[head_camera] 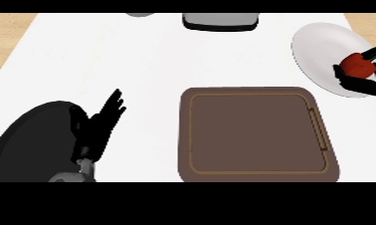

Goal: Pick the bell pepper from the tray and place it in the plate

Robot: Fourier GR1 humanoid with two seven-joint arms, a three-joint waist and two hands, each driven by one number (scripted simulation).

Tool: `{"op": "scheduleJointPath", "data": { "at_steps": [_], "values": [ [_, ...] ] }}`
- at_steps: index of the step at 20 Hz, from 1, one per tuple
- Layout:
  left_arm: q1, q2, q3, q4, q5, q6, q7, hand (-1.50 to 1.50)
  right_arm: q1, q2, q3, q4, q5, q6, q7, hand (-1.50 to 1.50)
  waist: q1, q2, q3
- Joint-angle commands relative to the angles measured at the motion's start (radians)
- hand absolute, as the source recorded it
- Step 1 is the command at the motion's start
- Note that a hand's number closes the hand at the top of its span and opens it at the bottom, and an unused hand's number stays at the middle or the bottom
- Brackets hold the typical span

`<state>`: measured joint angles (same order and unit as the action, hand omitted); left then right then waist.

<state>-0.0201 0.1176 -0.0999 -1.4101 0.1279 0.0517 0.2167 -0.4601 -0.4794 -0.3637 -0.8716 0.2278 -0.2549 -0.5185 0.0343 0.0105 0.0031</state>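
One pepper (357, 64) sat over the plate (320, 45), off the tray (249, 134), right hand (356, 84) curled round it. Judged light, smooth, stiff: hold round the middle. Left hand (103, 119) rested spread, lower left.

Brown tray (257, 137) lay central on white worktop (110, 55), white plate (316, 50) sat upper right, right hand (356, 84) curled round red bell pepper (357, 64) over plate, left hand (103, 119) rested open lower left.

Red bell pepper (358, 64) over right part of round white plate (320, 50), pinched by right hand (354, 83). Plate just beyond far right corner of brown rectangular tray (257, 134).
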Motion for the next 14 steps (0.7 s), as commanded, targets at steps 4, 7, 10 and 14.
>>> {"op": "scheduleJointPath", "data": {
  "at_steps": [4,7,10,14],
  "values": [
    [-0.029,-0.018,-0.013,0.005,-0.008,-0.002,0.004,0.0,-0.243,-0.107,-0.084,0.398,0.002,-0.02,-0.134,1.5,0.036,0.015,0.002],
    [0.031,-0.011,-0.042,-0.011,-0.032,-0.016,-0.028,0.0,-0.258,-0.142,-0.099,0.481,0.006,-0.013,-0.2,1.5,0.047,0.018,0.004],
    [-0.027,-0.026,-0.043,-0.004,-0.03,-0.005,0.006,0.0,-0.308,-0.187,-0.045,0.568,0.08,-0.018,-0.035,1.5,0.06,0.025,0.002],
    [-0.052,-0.021,-0.029,-0.002,-0.007,-0.025,0.012,0.0,-0.285,-0.203,0.062,0.637,0.196,0.018,-0.026,-1.5,0.078,0.036,0.004]
  ]
}}
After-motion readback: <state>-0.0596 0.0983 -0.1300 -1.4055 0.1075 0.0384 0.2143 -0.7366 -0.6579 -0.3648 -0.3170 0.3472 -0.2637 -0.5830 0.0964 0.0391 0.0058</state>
